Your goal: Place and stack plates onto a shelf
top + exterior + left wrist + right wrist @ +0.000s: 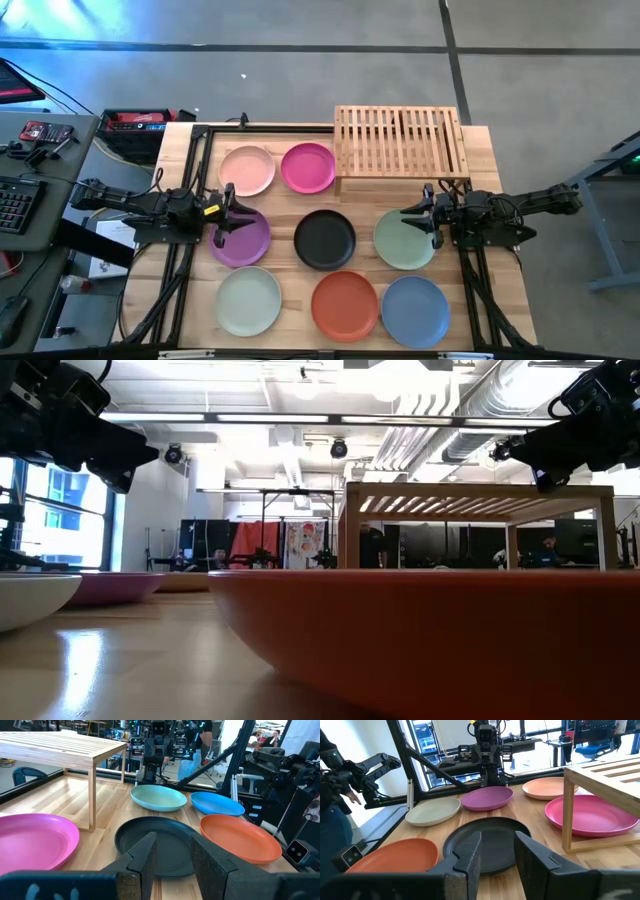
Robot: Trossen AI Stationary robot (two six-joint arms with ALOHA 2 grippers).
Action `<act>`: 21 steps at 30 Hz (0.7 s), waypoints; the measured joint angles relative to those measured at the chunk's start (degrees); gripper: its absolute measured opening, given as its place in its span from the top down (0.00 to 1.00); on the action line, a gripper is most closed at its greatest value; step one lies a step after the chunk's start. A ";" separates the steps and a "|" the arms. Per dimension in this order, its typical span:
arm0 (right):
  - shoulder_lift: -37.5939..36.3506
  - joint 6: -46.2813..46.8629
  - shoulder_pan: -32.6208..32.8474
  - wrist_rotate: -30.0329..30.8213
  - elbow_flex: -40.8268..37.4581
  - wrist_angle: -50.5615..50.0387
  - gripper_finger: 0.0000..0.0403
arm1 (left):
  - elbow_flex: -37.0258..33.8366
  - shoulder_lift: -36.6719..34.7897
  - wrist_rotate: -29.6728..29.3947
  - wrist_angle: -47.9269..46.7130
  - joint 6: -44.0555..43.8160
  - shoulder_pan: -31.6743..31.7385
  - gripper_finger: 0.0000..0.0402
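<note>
Plates lie flat on the wooden tabletop (180,150) in three rows, and we count eight. The pale pink plate (247,170) and the magenta plate (308,167) form the far row. The purple plate (244,240), the black plate (325,239) and the sage green plate (402,241) fill the middle. The off-white plate (249,302), the orange-red plate (345,305) and the blue plate (415,310) line the near edge. None overlaps another.

The shelf (401,143) of bamboo slats stands at the table's far right, just beside the magenta plate, and we see nothing on its slats.

The left gripper (229,212) hovers above the purple plate's left rim. Its wrist view shows the fingers (142,860) apart by a moderate gap and holding nothing. The right gripper (425,213) hangs over the sage green plate's far rim, close to the shelf's front edge. Its fingers (469,855) are likewise parted and empty. Both point toward the black plate between them.

In the room beyond, a person's hand (351,796) shows at one edge of the right wrist view.
</note>
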 joint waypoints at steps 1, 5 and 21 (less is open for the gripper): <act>0.00 0.00 0.00 0.02 0.00 0.01 0.74 | 0.00 0.00 0.01 0.01 0.00 0.01 0.73; 0.00 0.00 0.00 0.02 0.00 0.00 0.74 | 0.00 -0.01 0.00 -0.01 0.00 0.00 0.73; 0.00 0.00 0.00 0.01 0.00 0.00 0.74 | 0.00 0.00 0.01 0.01 -0.60 0.01 0.73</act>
